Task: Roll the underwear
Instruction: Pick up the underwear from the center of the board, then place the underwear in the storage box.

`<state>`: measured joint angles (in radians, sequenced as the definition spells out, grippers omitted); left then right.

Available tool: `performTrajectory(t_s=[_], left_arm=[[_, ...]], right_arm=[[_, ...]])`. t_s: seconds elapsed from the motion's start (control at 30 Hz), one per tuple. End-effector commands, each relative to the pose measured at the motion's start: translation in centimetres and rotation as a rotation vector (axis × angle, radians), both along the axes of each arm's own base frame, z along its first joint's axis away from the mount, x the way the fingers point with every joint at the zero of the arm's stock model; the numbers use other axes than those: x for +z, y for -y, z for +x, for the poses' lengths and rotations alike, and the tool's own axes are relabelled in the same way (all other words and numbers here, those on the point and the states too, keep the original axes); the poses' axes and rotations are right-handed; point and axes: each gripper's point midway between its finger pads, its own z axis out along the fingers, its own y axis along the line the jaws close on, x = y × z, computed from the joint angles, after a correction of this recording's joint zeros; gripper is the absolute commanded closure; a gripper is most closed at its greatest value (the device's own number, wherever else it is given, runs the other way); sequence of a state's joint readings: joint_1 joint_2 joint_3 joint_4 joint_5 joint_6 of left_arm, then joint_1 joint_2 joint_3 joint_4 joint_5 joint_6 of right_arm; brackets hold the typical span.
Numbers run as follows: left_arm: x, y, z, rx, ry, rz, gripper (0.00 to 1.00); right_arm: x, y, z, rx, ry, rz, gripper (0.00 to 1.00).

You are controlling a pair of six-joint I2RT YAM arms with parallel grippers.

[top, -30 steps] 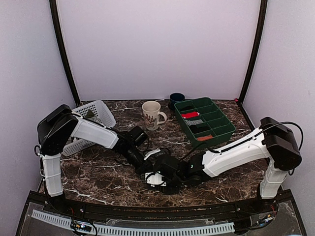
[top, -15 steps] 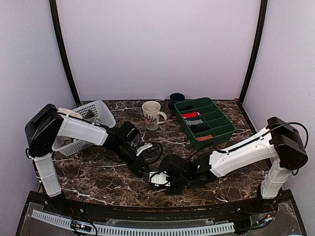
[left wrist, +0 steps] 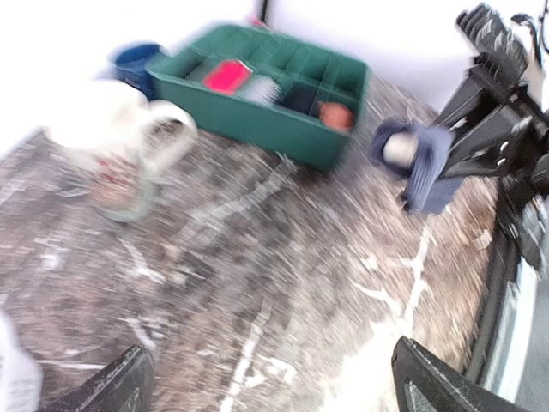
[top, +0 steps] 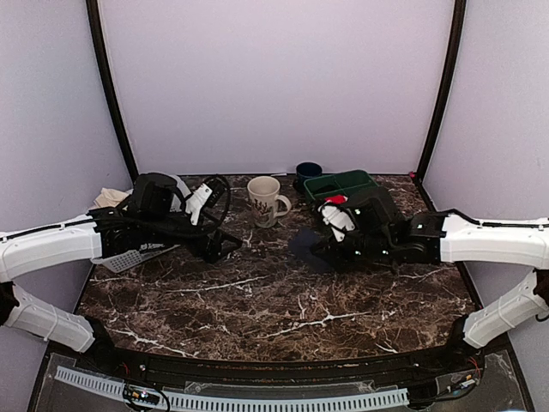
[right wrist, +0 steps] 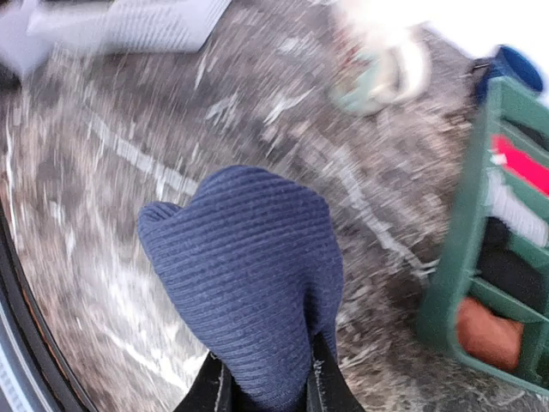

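The left gripper (left wrist: 268, 369), out by the white plastic lattice basket (top: 127, 259), stands spread wide and holds nothing, so it offers no backup. Past the cream ceramic mug (top: 264, 199), the underwear (right wrist: 249, 283), a ribbed navy-blue cloth bundle, appears lifted clear of the dark marble table (top: 257, 300). It is pinched at one end by the nearly closed right gripper (right wrist: 266, 390). With so narrow a bite, the roll could loosen or slip out in mid-air. Carried low, it might catch the rim of the green compartment tray (top: 343, 182) just beside it.
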<state>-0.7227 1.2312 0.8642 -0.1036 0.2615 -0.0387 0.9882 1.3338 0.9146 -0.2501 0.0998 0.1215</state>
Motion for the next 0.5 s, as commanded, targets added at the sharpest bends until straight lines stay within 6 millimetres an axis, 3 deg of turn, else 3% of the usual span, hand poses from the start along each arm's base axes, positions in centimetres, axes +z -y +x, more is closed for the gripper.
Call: performTrajectory(t_s=[0.0,0.13,0.23,0.47], left_arm=[[2.5,-3.2,3.0,0.269,0.103,-0.026,0.01],[2.5,-4.4,4.6,0.381,0.089,0.037,0.01],[1.6,-5.1,5.8,0.462,0.056,0.095,0.01],[1.4,-6.0,7.5,0.553,0.079,0.157,0.01]], right_arm=[[7.1,2.7,4.2,-0.279,0.011,0.223,1.0],[10.6,6.3,8.1,-0.508,-0.028,0.276,1.0],[11.7,9.2,10.7,-0.721,-0.072,0.261,1.0],[10.8,13.9,13.9,-1.113,-0.202,0.203,1.0]])
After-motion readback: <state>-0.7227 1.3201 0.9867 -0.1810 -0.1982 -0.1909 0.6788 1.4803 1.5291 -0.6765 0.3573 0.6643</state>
